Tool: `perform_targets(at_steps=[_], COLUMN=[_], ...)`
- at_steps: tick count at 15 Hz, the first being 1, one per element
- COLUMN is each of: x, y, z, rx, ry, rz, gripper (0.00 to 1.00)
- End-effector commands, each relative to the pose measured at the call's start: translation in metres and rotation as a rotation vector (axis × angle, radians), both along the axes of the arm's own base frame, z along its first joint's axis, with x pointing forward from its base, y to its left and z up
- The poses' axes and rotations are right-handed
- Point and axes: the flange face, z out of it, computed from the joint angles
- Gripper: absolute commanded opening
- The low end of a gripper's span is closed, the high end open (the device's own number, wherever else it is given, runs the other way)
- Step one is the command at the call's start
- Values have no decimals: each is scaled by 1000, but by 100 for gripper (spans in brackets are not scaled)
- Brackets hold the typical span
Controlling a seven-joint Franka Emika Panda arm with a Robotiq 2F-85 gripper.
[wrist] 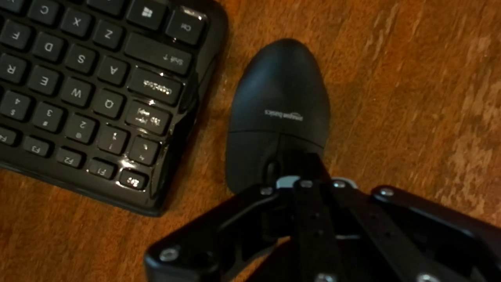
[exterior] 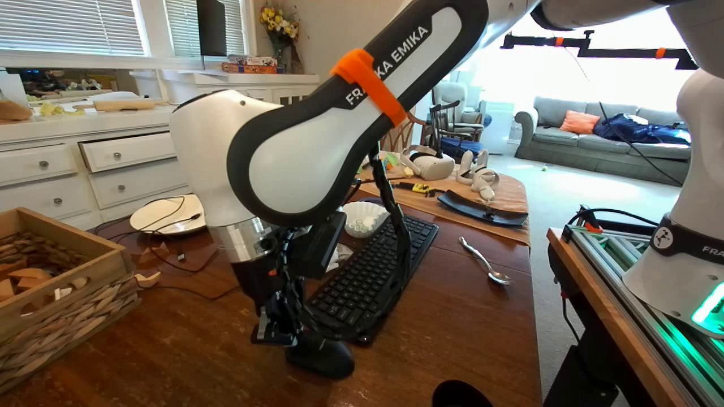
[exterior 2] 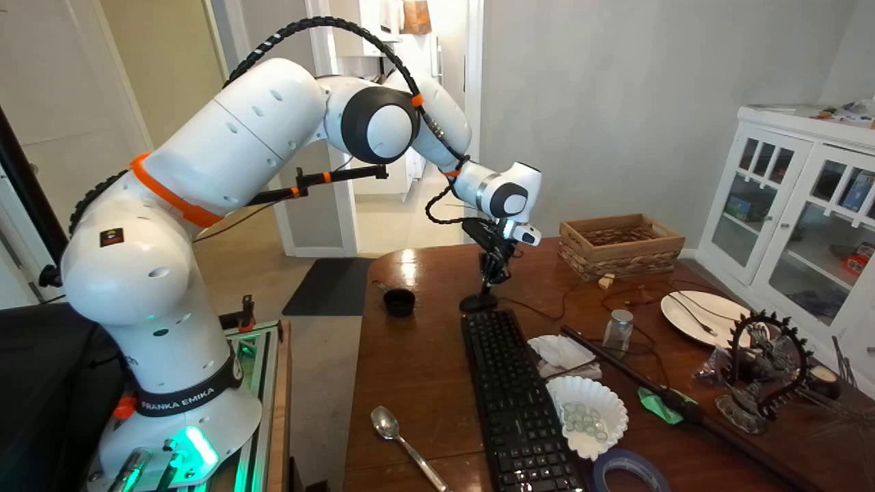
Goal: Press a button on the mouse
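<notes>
The mouse (wrist: 280, 90) is a small black oval with a domed top, lying on the wooden table beside the keyboard's end. It also shows in both exterior views (exterior: 323, 356) (exterior 2: 472, 304). My gripper (wrist: 303, 160) points down over the mouse's front end in the wrist view. Its fingers are together, with nothing visible between them. The fingertips cover part of the button on the picture's right side of the scroll wheel (wrist: 272, 171). The other button (wrist: 248, 160) shows. Whether the fingertips touch the mouse cannot be told. The gripper also shows above the mouse in an exterior view (exterior 2: 487, 290).
A long black keyboard (exterior 2: 513, 403) lies close to the mouse. A dark cup (exterior 2: 398, 302) and a spoon (exterior 2: 403, 441) are on the table. A wicker basket (exterior 2: 618, 256), a white bowl (exterior 2: 608, 403) and a thin cord (exterior: 192, 293) also lie there.
</notes>
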Motion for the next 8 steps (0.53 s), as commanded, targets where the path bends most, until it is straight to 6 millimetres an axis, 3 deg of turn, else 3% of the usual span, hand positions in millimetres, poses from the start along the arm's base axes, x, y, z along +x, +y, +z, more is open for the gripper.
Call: perform_targets(at_steps=[1,8], x=[1,3], y=[6,22], z=[0,46], rx=[-12,-32], ry=[2,-61], rz=[6,32], gripper=[0,0])
